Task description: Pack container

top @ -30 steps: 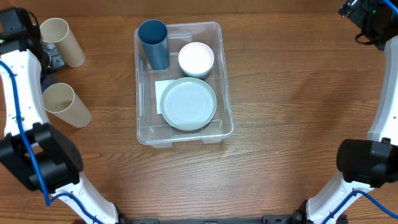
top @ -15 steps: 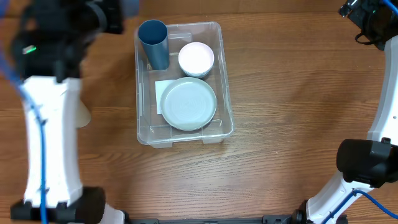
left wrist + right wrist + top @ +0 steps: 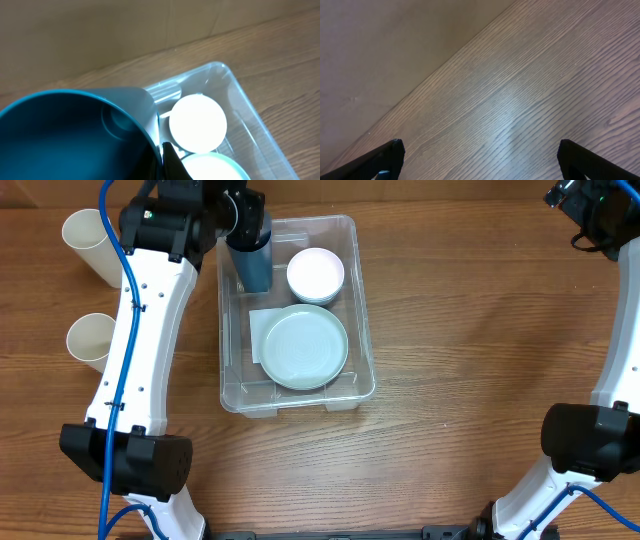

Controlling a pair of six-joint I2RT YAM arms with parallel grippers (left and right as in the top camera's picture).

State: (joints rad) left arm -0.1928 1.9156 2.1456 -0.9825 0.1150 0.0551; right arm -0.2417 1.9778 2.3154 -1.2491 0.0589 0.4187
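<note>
Container (image 3: 366, 376) is sitting mid-table, left of centre, long side running away from the robot. Inside it:
- a blue cup (image 3: 254, 268) standing upright in the far-left corner
- a pale bowl (image 3: 315, 274) just beside the cup
- a green plate (image 3: 303, 347) filling the near half, partly covering the white label (image 3: 256, 330) on the floor

Left gripper (image 3: 245, 210) is hanging directly over the blue cup's mouth. Likely reason: it is holding a second blue cup, to nest it into that one.

In the left wrist view the held cup's interior (image 3: 65, 135) is filling the lower left of the frame. One dark finger (image 3: 172, 162) is showing just outside its wall, with the jaws clamped on the rim.

Right gripper (image 3: 480, 146) is parked at the far right corner with its jaws spread wide and holding nothing. Only bare table (image 3: 520, 90) lies beneath it.

Two beige cups (image 3: 88, 240) (image 3: 86, 340) are waiting outside, left of the container, well apart from each other, apparently next to pack.

Obstacles:
- the left arm's own link is crossing between those cups and the container
- free floor in the container is scarce, so nesting the cups into the blue one looks the likeliest fit
</note>
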